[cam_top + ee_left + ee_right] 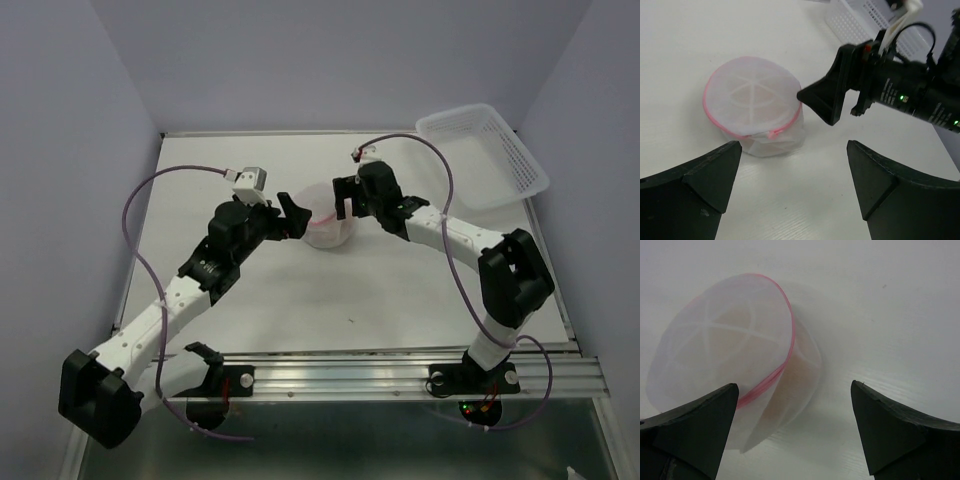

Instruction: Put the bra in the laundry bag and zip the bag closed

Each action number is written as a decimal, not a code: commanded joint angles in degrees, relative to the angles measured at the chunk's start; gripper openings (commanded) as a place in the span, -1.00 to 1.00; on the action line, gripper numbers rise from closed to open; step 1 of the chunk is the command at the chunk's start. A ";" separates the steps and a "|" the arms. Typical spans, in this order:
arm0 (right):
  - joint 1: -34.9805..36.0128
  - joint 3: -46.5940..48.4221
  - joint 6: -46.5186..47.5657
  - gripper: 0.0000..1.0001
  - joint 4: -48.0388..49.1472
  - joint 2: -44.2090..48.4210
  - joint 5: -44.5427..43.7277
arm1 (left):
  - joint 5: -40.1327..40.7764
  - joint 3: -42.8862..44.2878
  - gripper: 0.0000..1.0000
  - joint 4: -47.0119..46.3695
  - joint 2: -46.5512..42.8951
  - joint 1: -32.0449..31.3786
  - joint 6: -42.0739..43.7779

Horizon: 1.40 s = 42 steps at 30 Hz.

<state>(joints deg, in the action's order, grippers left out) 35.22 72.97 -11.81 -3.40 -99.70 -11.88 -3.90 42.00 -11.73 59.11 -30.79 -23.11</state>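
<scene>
Black fingers (705, 185) of the left gripper (792, 146) are closest, spread wide and holding nothing. Just past them, at 12 o'clock, the laundry bag (752, 100) sits on the white table (400, 300). The peach bra (797, 372) shows through the mesh, so it is inside. The pink zipper (790, 122) looks shut all the way round, as far as I can see.

The right gripper (795, 386) is spread wide too and holds nothing. One of its fingers is very near the bag's rim at 3 o'clock.

I think the job is about done. To end well, both grippers should lift away slowly and not bump the bag.

From above, a white basket (490, 150) sits at 1 o'clock on the table. Pale purple walls (300, 60) stand all around.
</scene>
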 commanded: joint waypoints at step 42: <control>-13.07 -30.33 -13.23 1.00 -5.39 55.65 -35.84 | 32.03 7.75 0.98 33.79 -17.19 8.90 -22.41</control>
<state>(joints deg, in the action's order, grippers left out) 21.85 44.23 -22.83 -8.58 -49.65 -40.12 25.74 47.18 19.25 43.46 -22.98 -42.63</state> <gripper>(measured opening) 0.995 0.989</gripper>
